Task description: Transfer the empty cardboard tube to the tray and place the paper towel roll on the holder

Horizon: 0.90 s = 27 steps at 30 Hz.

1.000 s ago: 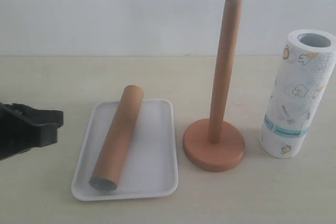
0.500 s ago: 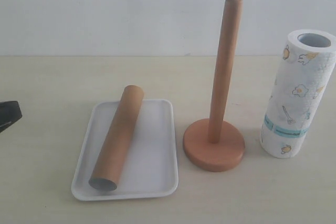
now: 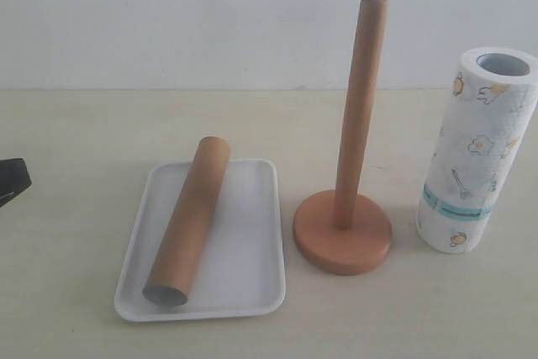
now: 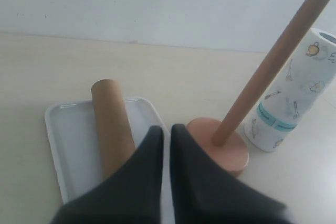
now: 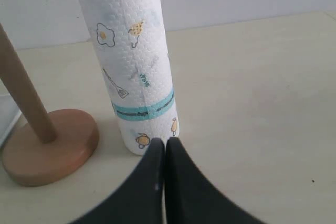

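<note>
The brown cardboard tube [image 3: 189, 219] lies lengthwise in the white tray [image 3: 244, 271], its open end toward the tray's near rim. To the right of the tray stands the wooden holder [image 3: 343, 233] with its dowel [image 3: 360, 107] bare. Further right, the printed paper towel roll [image 3: 476, 150] stands upright on the table. Only a dark tip of my left gripper [image 3: 13, 181] shows at the left edge. In the left wrist view that gripper [image 4: 166, 129] is shut and empty, back from the tube [image 4: 111, 124]. My right gripper [image 5: 165, 142] is shut and empty, just short of the roll's [image 5: 131, 61] lower end.
A pale beige table [image 3: 84, 124] with a white wall behind. In the right wrist view the holder's base [image 5: 50, 148] sits close beside the roll. Bare tabletop lies in front of the roll and to the left of the tray.
My left gripper has pulled back to the left, from beside the tray to the frame's edge. The tube, tray, holder and roll have not moved.
</note>
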Each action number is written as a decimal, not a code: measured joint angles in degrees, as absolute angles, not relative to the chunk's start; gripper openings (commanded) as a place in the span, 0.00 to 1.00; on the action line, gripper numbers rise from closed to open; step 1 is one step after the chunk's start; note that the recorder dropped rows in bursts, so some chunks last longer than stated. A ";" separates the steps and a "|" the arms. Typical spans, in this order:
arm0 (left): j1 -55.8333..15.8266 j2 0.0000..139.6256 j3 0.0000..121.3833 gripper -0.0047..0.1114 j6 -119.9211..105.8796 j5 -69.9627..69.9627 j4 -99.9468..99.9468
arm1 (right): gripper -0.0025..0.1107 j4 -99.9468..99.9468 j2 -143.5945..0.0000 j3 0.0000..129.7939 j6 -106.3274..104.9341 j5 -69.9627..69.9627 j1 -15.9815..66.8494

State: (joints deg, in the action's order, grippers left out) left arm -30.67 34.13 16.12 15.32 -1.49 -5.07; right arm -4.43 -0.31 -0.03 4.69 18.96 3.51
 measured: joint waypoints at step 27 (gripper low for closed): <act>-30.54 1.28 9.38 0.08 10.92 -9.99 -0.66 | 0.02 -4.43 -0.31 -0.03 4.69 18.96 3.51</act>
State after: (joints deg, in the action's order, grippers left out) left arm -30.54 1.28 9.38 10.92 -9.99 -0.66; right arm -4.43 -0.31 -0.03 4.69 18.96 3.51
